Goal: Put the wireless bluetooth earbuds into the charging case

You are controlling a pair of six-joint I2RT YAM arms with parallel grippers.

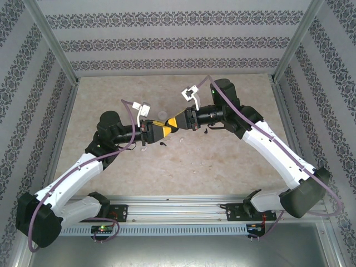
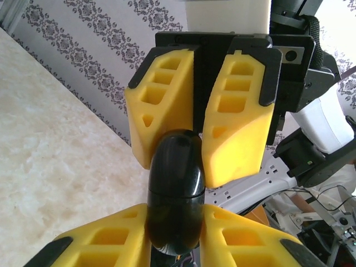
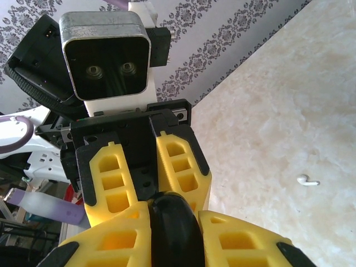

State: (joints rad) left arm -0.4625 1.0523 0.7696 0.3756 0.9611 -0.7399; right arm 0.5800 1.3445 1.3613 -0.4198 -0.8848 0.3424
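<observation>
A glossy black charging case is held in mid-air between both grippers, its lid seam closed. My left gripper is part open around its lower half, and the right gripper's yellow fingers clamp its far end. In the right wrist view the case sits between my right gripper, shut on it. In the top view the two grippers meet tip to tip, left and right, over the table's middle. A white earbud lies on the table; it shows below the grippers too, near a black earbud.
The marble-patterned table is boxed in by patterned walls and metal corner posts. A small round disc lies just behind the grippers. A metal rail carrying the arm bases runs along the near edge.
</observation>
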